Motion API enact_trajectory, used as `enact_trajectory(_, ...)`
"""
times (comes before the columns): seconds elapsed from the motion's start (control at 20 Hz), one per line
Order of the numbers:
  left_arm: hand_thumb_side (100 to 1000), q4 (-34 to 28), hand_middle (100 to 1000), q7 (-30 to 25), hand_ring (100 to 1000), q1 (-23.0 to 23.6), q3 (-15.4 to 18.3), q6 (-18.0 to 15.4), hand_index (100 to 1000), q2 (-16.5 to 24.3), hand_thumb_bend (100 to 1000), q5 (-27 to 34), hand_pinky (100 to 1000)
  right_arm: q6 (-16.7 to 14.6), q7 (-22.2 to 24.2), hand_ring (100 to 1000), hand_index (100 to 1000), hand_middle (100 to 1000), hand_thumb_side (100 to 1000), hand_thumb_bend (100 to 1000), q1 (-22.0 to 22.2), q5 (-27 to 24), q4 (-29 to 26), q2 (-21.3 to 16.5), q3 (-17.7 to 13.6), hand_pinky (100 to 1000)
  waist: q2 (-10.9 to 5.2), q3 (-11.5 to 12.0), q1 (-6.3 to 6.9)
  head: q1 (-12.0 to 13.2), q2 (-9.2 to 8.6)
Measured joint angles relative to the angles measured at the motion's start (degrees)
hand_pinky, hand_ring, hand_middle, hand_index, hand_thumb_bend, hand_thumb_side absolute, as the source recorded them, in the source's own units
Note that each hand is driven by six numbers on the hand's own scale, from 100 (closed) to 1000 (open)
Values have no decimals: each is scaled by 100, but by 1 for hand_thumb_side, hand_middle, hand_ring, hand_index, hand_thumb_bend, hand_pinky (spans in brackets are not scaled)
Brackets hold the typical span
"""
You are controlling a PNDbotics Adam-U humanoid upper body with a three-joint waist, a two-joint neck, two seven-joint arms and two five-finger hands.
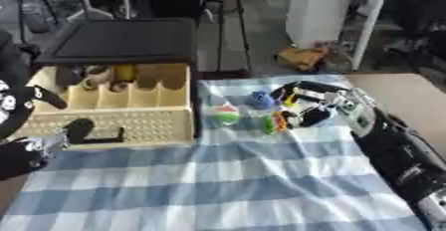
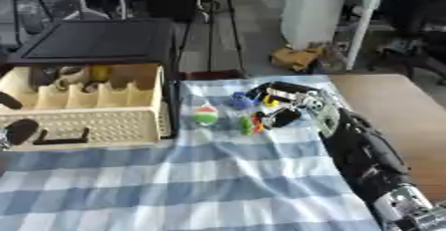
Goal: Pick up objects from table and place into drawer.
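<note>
Small toys lie on the blue checked cloth [image 1: 226, 185]: a blue one [image 1: 261, 99], a green, white and red ball [image 1: 226, 115], and green and red pieces [image 1: 275, 123]. My right hand [image 1: 324, 103] reaches in from the right just beside them, open, fingers [image 1: 292, 89] above and thumb [image 1: 313, 117] below. A small yellow piece [image 1: 290, 101] shows between them; whether it is touched I cannot tell. The cream drawer [image 1: 131, 120] stands pulled out at the left, with several things in its back compartments. My left hand [image 1: 19, 156] is by the drawer's front left corner.
A black cabinet top [image 1: 122, 41] sits above the drawer. The drawer front carries a black handle [image 1: 90, 133]. Bare brown table [image 1: 400, 100] lies right of the cloth. Beyond the table are a white bin [image 1: 318, 13] and a brown lump on the floor [image 1: 300, 57].
</note>
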Motion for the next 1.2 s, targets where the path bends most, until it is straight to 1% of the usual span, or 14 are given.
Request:
enact_trajectory(0.15, 1000, 0, 100, 3, 100, -3, 0, -10, 681, -1, 623, 0, 100, -31, -65, 858, 939, 860, 184, 100, -32, 171, 71, 5, -8, 789, 36, 36, 0, -2, -4)
enact_trajectory(0.3, 1000, 0, 100, 4, 100, -5, -2, -18, 681, -4, 620, 0, 100, -55, -119, 862, 942, 866, 247, 100, -35, 303, 135, 6, -31, 792, 74, 56, -5, -5, -33)
enact_trajectory(0.45, 1000, 0, 100, -5, 100, -7, -9, -29, 681, -27, 618, 0, 100, -91, -161, 870, 946, 874, 309, 135, -74, 433, 198, 6, -32, 799, 103, 71, -15, -6, -48)
enact_trajectory(0.65, 1000, 0, 100, -15, 100, -7, -32, -39, 681, -44, 615, 0, 100, -139, -183, 872, 947, 877, 354, 160, -85, 580, 259, 6, -31, 803, 115, 74, -15, -6, -49)
enact_trajectory(1.0, 1000, 0, 100, -26, 100, -8, -34, -50, 682, -45, 610, 0, 100, -256, -90, 882, 945, 891, 390, 201, -129, 841, 337, 6, 6, 812, 138, 76, -16, -6, -49)
enact_trajectory(1.2, 1000, 0, 100, -36, 100, -8, -34, -60, 681, -45, 607, 0, 100, -287, -70, 883, 944, 895, 372, 212, -131, 1037, 391, 5, 8, 813, 145, 99, -15, -6, -49)
